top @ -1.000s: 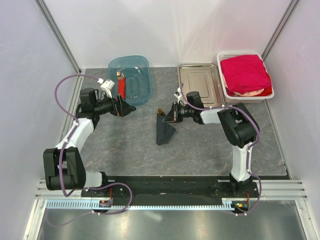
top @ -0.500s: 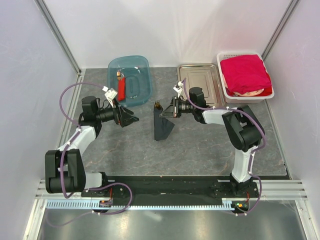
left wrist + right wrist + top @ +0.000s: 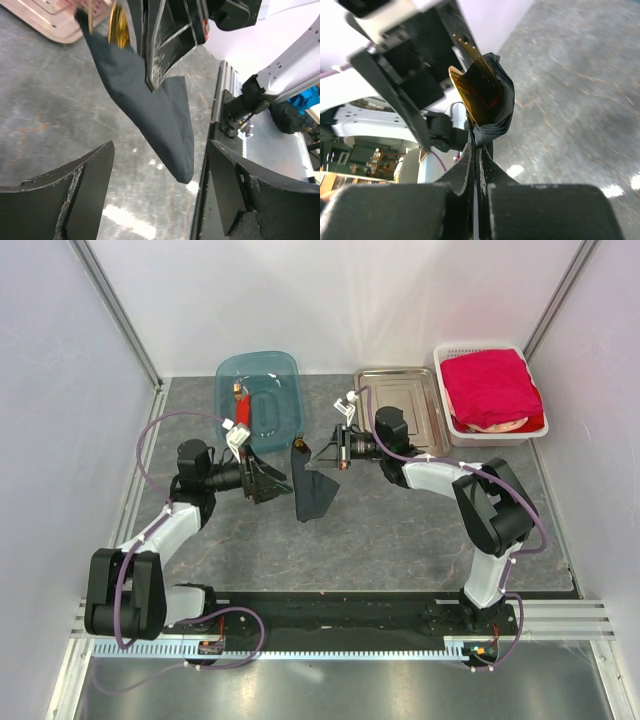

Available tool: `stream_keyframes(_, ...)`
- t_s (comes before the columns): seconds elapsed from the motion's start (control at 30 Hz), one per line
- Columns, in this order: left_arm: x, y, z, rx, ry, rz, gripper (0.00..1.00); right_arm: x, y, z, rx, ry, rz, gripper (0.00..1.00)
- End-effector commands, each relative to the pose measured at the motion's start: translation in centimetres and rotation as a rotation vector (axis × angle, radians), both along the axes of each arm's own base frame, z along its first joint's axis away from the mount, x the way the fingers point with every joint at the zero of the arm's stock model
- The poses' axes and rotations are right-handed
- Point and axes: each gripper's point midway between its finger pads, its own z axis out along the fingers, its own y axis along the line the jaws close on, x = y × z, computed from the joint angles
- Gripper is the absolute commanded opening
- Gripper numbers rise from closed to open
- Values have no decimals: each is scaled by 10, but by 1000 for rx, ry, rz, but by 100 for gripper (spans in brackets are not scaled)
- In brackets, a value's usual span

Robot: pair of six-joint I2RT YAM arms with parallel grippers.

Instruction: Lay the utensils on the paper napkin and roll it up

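While R gripper (image 3: 475, 150) pinches limp black napkin (image 3: 312, 492) w/ gold utensils (image 3: 477, 87), L gripper (image 3: 270, 483) wide, empty.

Wrapped mostly out of sight in the paper napkin (image 3: 502, 107), only gold ends of the utensils (image 3: 477, 90) showing; too blurred to count, cropped at the left wrist view's top edge

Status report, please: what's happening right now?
Right end effector shut on thin black paper napkin, slim gold metal utensils wrapped inside. Left end effector open, facing it. Nothing seen in the way.
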Motion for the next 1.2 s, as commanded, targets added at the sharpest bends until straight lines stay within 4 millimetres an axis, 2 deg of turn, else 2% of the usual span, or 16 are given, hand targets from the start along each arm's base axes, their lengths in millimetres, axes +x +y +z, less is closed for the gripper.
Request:
stream_keyframes(0.0, -2, -9, 17, -42, 15, 45, 83, -13, 4, 63, 119, -144, 60, 0)
stream_keyframes(0.23, -3, -22, 27, -72, 28, 43, 84, -26, 6, 83, 161, -168, 93, 0)
stream_keyframes(0.47, -5, -28, 36, -108, 28, 26, 81, -36, 8, 91, 187, -169, 120, 0)
stream_keyframes(0.67, -8, -31, 41, -134, 26, 8, 67, -41, 11, 91, 195, -168, 132, 0)
stream_keyframes(0.83, -8, -32, 44, -145, 28, 10, 63, -44, 11, 92, 197, -167, 138, 0)
stream_keyframes(0.93, -7, -31, 45, -147, 28, 16, 57, -45, 12, 92, 196, -167, 141, 0)
stream_keyframes(1.03, -6, -31, 45, -148, 34, 20, 47, -45, 12, 91, 196, -166, 140, 0)
stream_keyframes(1.13, -7, -32, 47, -150, 38, 18, 32, -44, 13, 91, 197, -167, 137, 0)
stream_keyframes(1.17, -7, -32, 47, -151, 40, 18, 23, -43, 13, 91, 196, -169, 135, 0)
